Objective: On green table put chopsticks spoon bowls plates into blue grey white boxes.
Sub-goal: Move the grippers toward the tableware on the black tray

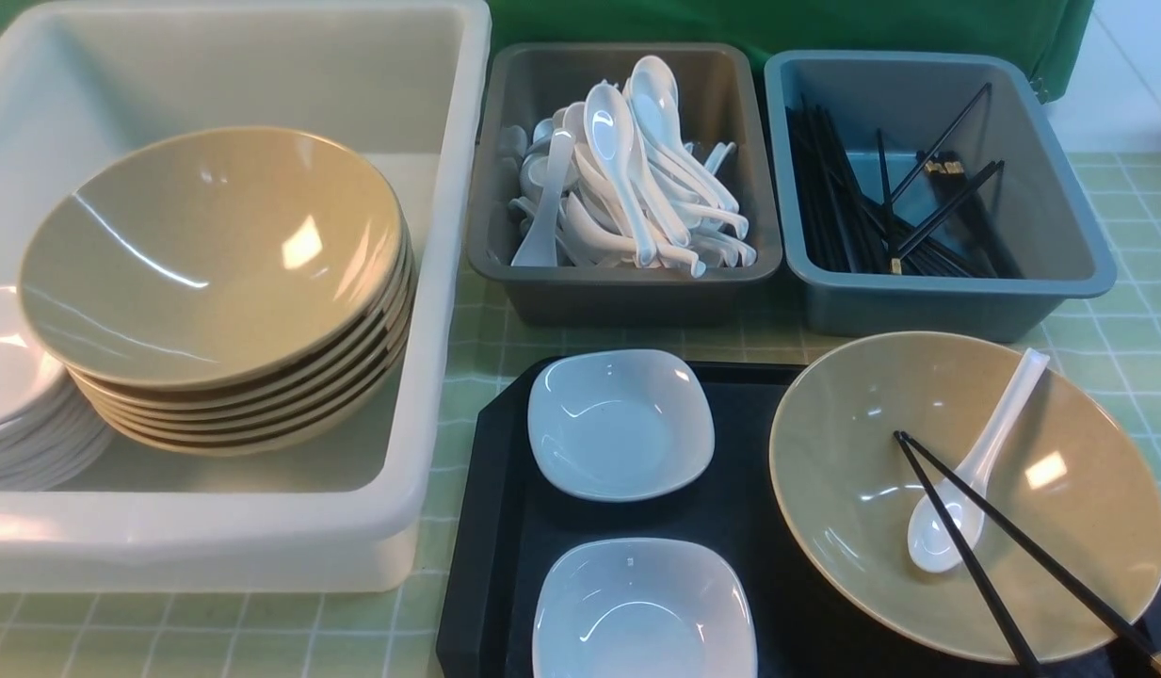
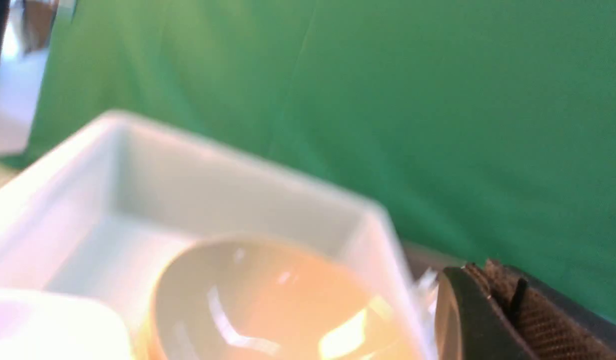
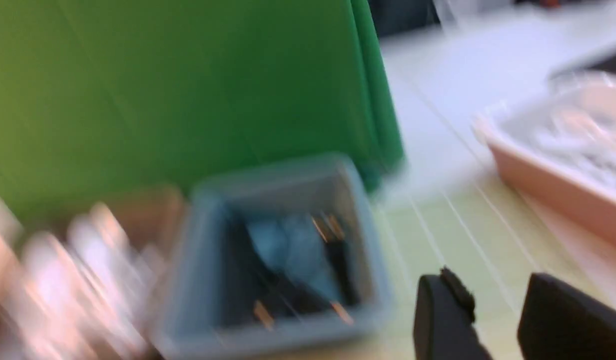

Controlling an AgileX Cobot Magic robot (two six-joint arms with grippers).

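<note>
Chopsticks (image 1: 1013,532) untouched — right gripper (image 3: 492,292) hovers spread, empty; left gripper (image 2: 482,300) pressed together.

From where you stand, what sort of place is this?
Probably a staged dish-sorting station, like a canteen return counter: a tray of dishes, a grey box of spoons, a blue box of chopsticks, a green cloth behind.

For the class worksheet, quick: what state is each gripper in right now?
Left gripper: shut, nothing visibly held.
Right gripper: open, holding nothing.
</note>
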